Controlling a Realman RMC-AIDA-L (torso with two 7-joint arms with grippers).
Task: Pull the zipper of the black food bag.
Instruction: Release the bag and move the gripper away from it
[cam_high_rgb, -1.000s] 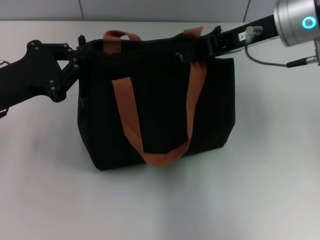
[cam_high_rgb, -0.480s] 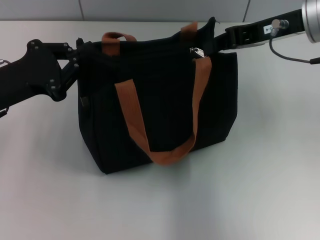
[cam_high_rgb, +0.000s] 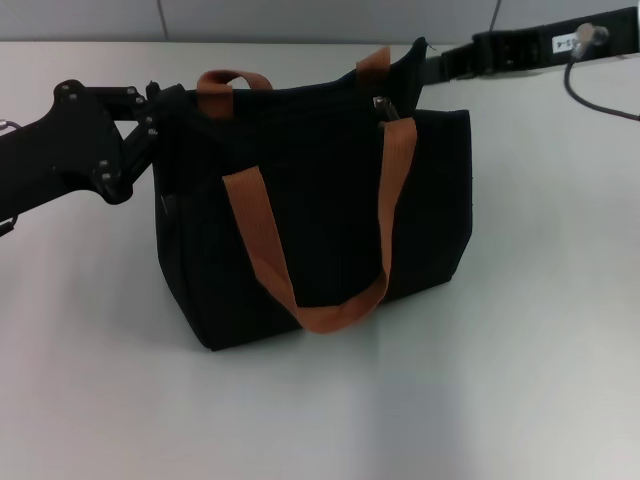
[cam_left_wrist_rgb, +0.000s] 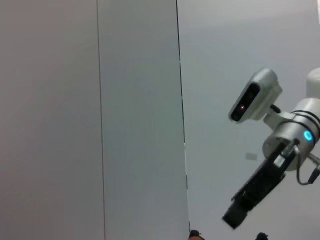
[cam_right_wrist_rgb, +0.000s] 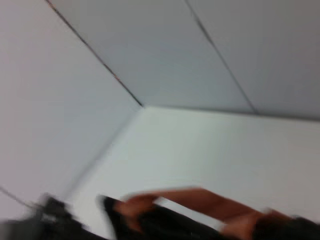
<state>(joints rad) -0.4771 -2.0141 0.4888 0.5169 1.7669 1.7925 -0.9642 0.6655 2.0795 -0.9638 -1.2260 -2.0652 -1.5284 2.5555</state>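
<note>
The black food bag (cam_high_rgb: 320, 200) stands upright in the middle of the white table, with two orange-brown strap handles (cam_high_rgb: 255, 240). The silver zipper pull (cam_high_rgb: 383, 105) lies on the top edge near the bag's right end. My left gripper (cam_high_rgb: 160, 105) is shut on the bag's top left corner. My right gripper (cam_high_rgb: 432, 66) is at the bag's raised top right corner, to the right of the zipper pull. The blurred right wrist view shows an orange strap (cam_right_wrist_rgb: 200, 200) and black fabric (cam_right_wrist_rgb: 165, 225). The left wrist view shows my right arm (cam_left_wrist_rgb: 265, 175) against the wall.
The white table (cam_high_rgb: 330, 400) stretches in front of and beside the bag. A grey panelled wall (cam_high_rgb: 300, 18) runs along the back edge. My right arm's cable (cam_high_rgb: 590, 90) hangs over the table's far right.
My right gripper has drawn back to the right and away, from the zipper area to the bag's right corner. The zipper pull has shifted right along the top edge. The left arm has stayed put.
</note>
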